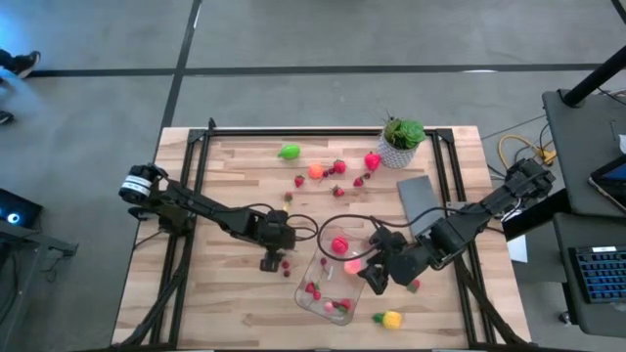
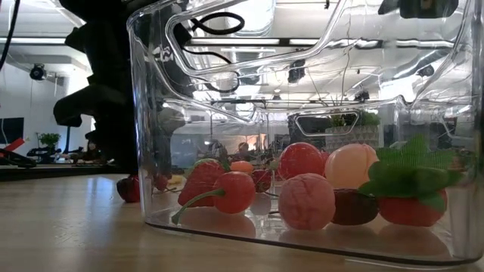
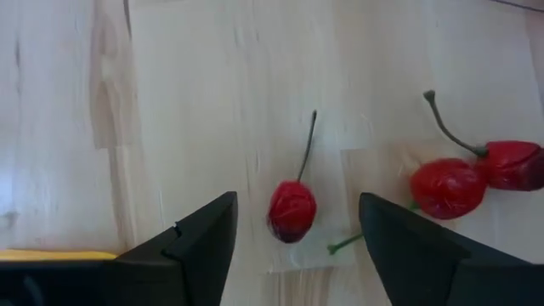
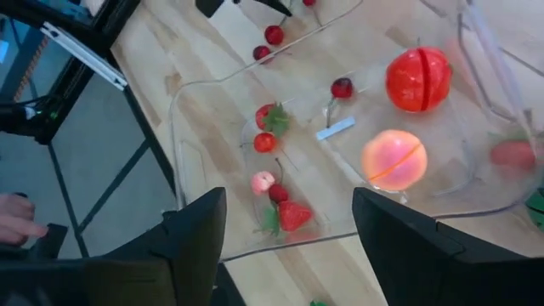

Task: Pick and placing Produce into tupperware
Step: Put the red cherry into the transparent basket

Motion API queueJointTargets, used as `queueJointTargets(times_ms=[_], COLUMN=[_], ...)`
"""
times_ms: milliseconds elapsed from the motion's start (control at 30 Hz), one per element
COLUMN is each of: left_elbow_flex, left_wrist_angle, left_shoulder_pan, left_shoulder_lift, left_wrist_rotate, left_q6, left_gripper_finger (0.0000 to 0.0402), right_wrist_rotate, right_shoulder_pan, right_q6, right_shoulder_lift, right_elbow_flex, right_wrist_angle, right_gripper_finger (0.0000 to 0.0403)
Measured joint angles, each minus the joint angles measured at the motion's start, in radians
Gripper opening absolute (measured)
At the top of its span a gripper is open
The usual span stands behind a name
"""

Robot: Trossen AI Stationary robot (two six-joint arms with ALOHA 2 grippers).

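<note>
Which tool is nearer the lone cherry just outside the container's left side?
Left. The left tool hangs open right over that cherry, one finger on either side. The right tool is across the container, above its right edge.

The tupperware (image 1: 333,274) is open on top, and inside it bare floor shows around the tomato (image 4: 418,78) and peach (image 4: 393,159). Its clear walls block any sideways entry. The right gripper (image 1: 375,278) hangs over its right rim. On the desk (image 1: 215,308), one cherry (image 3: 291,210) lies between the left gripper's (image 1: 271,262) spread fingers (image 3: 200,246), with two more cherries (image 3: 476,174) just beside.
</note>
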Motion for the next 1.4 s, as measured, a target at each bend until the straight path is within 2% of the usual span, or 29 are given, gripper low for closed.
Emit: queueJointTargets(times_ms=[367, 533, 867, 967, 1133, 1267, 1400], left_elbow_flex=[-0.002, -0.001, 0.006, 0.029, 0.096, 0.112, 0.109], left_wrist_angle=[0.015, 0.016, 0.014, -0.004, -0.027, 0.123, 0.293], left_shoulder_pan=[-0.001, -0.001, 0.0, 0.0, 0.0, 0.001, 0.001], left_shoulder_lift=[0.043, 0.038, 0.024, -0.017, -0.15, -0.23, -0.22], left_wrist_rotate=[0.0, -0.001, -0.01, -0.01, -0.038, -0.028, 0.011], left_q6=[-0.012, -0.037, -0.065, -0.065, -0.064, -0.037, -0.011], left_gripper_finger=[0.0138, 0.0109, 0.0021, 0.0014, 0.0012, 0.0019, 0.0046], right_wrist_rotate=[0.002, 0.002, 0.002, 0.026, 0.135, 0.182, 0.223], right_shoulder_pan=[0.0, 0.0, 0.0, 0.001, 0.005, 0.005, 0.016], right_q6=[0.003, 0.008, 0.008, 0.008, -0.001, -0.015, 0.068], right_shoulder_lift=[0.0, 0.0, 0.001, 0.001, -0.012, -0.027, -0.043], right_elbow_flex=[-0.001, -0.001, -0.001, 0.007, 0.044, 0.078, 0.105], right_wrist_angle=[-0.013, -0.018, -0.019, -0.021, -0.039, -0.142, -0.336], right_gripper_finger=[0.0242, 0.0242, 0.0242, 0.0242, 0.0242, 0.0242, 0.0244])
